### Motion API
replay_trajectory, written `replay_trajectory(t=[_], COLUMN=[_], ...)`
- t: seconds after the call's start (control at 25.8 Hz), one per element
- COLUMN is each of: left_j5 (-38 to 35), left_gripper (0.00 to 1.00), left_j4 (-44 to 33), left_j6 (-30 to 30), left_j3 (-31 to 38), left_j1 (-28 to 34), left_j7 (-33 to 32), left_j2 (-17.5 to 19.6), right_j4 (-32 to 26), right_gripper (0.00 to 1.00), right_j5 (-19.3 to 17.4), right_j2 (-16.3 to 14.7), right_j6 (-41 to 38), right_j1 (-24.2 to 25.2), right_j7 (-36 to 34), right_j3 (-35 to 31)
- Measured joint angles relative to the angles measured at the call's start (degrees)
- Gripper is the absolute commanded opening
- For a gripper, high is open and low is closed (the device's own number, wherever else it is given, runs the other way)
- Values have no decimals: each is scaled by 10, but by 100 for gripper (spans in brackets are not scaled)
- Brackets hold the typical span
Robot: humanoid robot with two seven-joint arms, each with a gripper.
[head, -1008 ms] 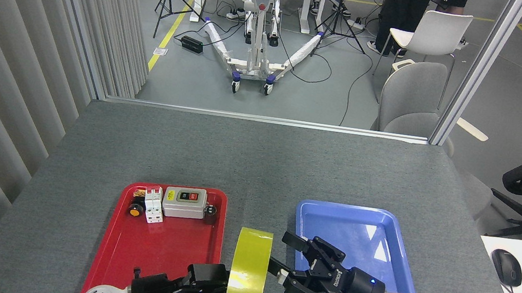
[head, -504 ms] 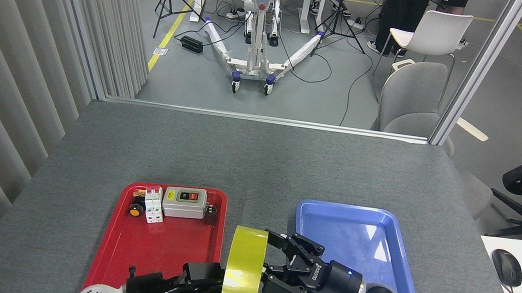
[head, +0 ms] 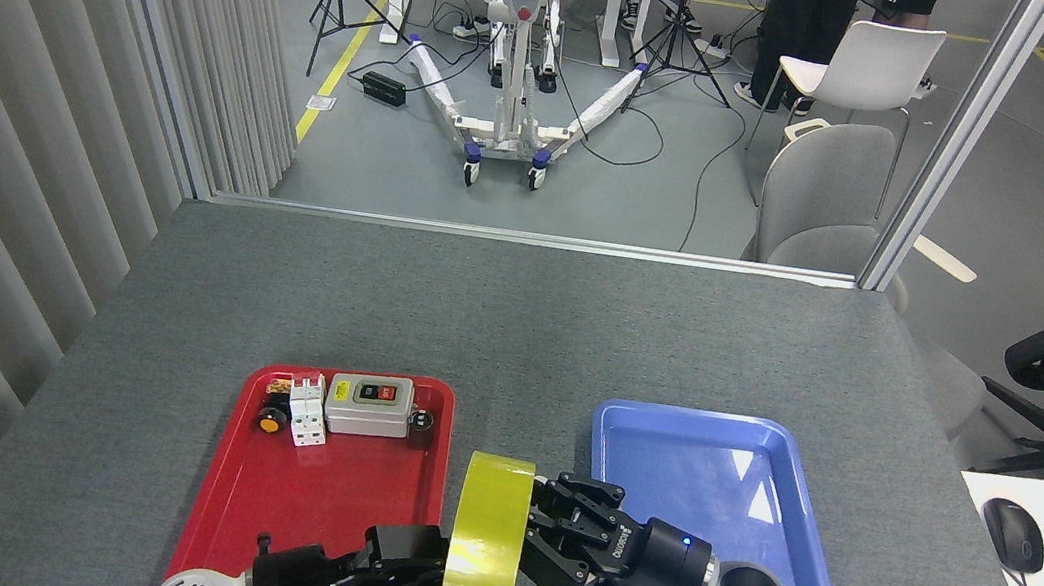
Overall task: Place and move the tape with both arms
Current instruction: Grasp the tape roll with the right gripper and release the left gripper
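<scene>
**Tape roll held on edge between the two grippers**

The tape [head: 486,532], a wide yellow roll, stands on its edge in the air above the strip of grey table [head: 517,333] between the red tray [head: 302,506] and the blue tray [head: 719,480]. The left gripper [head: 414,576] comes from the lower left, over the near part of the red tray, and its black fingers are pressed against the left face of the roll and hold it. The right gripper [head: 540,538] reaches from the lower right, over the near left corner of the blue tray. Its fingers are at the right face of the roll and are drawn in close; whether they already clamp the roll cannot be told from this view. A blue light shows on its wrist.

At the far end of the red tray lie a grey switch box [head: 368,404], a white breaker [head: 306,414] and a small orange button [head: 269,418]. The blue tray holds nothing.
</scene>
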Motion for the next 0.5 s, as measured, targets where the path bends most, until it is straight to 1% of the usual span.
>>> replay_trajectory(t=[0.35,0.5], left_j5=[-1,-2], left_gripper=[0,0], left_j4=[6,10], left_j6=[-2,-3], left_j3=[5,7], left_j1=[-3,-4], left_j7=[-2,-3], left_j2=[1,0], right_j4=[7,7], right_gripper=[33,31], right_j5=[0,0], right_j2=[0,-1], right_j6=[1,2], right_j1=[-2,-2], right_j7=[3,3], right_j3=[5,6])
